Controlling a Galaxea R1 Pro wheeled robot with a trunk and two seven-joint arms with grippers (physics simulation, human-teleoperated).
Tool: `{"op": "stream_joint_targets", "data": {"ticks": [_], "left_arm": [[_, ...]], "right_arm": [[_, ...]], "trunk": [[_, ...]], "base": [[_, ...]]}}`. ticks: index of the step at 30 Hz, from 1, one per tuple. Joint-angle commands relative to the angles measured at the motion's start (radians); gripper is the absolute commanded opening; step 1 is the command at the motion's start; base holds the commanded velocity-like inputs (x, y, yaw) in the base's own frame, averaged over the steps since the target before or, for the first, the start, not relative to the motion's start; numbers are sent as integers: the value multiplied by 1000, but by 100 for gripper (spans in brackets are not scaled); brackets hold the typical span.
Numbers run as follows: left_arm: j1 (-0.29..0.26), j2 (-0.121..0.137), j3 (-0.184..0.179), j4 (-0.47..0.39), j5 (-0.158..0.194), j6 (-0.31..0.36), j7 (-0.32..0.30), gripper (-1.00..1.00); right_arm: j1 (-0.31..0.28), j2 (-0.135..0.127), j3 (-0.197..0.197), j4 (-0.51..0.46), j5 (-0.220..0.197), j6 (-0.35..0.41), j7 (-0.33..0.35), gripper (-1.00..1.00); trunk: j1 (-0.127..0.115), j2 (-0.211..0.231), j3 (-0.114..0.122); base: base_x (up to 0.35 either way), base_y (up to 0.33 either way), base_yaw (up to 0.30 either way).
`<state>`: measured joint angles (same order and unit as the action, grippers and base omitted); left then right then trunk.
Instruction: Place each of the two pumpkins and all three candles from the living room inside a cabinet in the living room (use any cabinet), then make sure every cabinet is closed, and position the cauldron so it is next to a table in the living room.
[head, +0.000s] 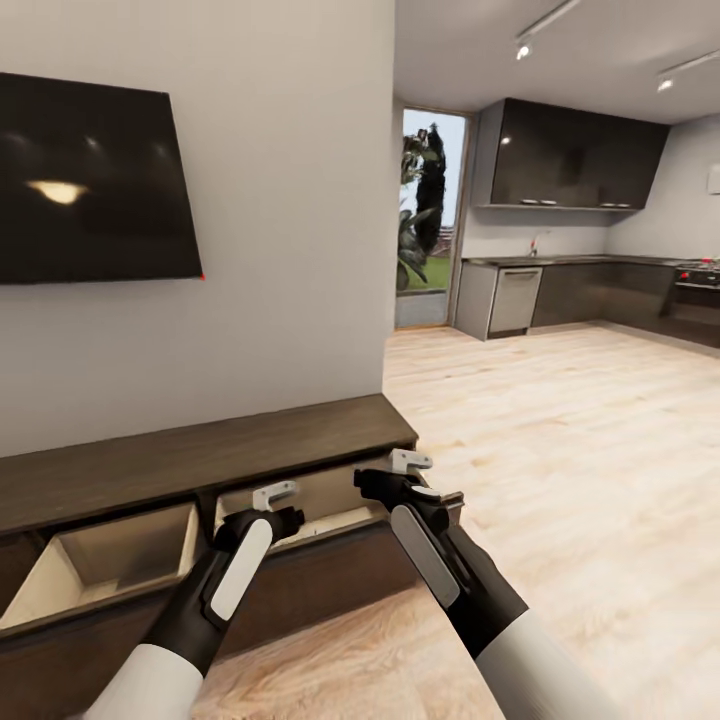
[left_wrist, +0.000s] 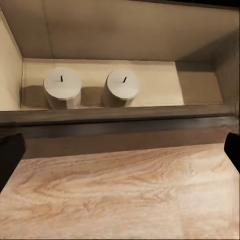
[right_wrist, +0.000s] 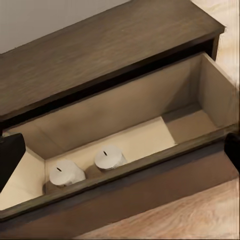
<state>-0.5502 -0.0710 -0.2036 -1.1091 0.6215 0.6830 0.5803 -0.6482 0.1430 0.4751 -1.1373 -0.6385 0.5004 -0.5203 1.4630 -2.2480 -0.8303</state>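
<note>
A long, low dark-brown cabinet (head: 200, 455) is seen against a pale grey wall, under a black screen (head: 90, 180) mounted on that wall. Both of its drawers are pulled out over the light wooden floor (head: 560, 450). The left drawer (head: 110, 560) is seen with pale inner walls and nothing visible inside. The right drawer (head: 330, 500) is partly hidden in the head view by the two arms held above its front edge.

In the left wrist view, two pale grey candles (left_wrist: 62, 87) with short dark wicks are seen standing upright on the drawer floor, side by side and just apart, close behind the drawer's front wall and towards one end. The rest of the drawer floor is bare. The same pair of candles (right_wrist: 85, 167) is seen in the right wrist view, behind the front wall.

The left gripper (head: 275, 497) is held above the right drawer near its left end, and the right gripper (head: 410, 463) above the same drawer near its right end. In both wrist views the dark fingertips are seen at opposite edges of the picture, so both pairs of fingers are spread wide apart with nothing between them.

Beyond the cabinet's right end, a kitchen with dark cupboards (head: 570, 160) and a glass door (head: 430, 215) is seen.
</note>
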Motion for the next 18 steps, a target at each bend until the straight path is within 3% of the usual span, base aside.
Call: {"op": "stream_joint_targets", "data": {"ticks": [1,13,18], "left_arm": [[0,0,0,-2,11,1,10,100],[3,3,2,-6,11,1,9,100],[6,6,2,-26,10,2,9,100]], "right_arm": [[-1,-1,2,-1,-9,1,-9,100],[-1,-2,2,-1,-9,1,-9,100],[-1,-2,1,-1,-9,1,-9,100]], "trunk": [[-1,0,0],[-1,0,13],[-1,0,19]], "base": [[-317,0,-220],[-316,3,-220],[-307,117,-220]]}}
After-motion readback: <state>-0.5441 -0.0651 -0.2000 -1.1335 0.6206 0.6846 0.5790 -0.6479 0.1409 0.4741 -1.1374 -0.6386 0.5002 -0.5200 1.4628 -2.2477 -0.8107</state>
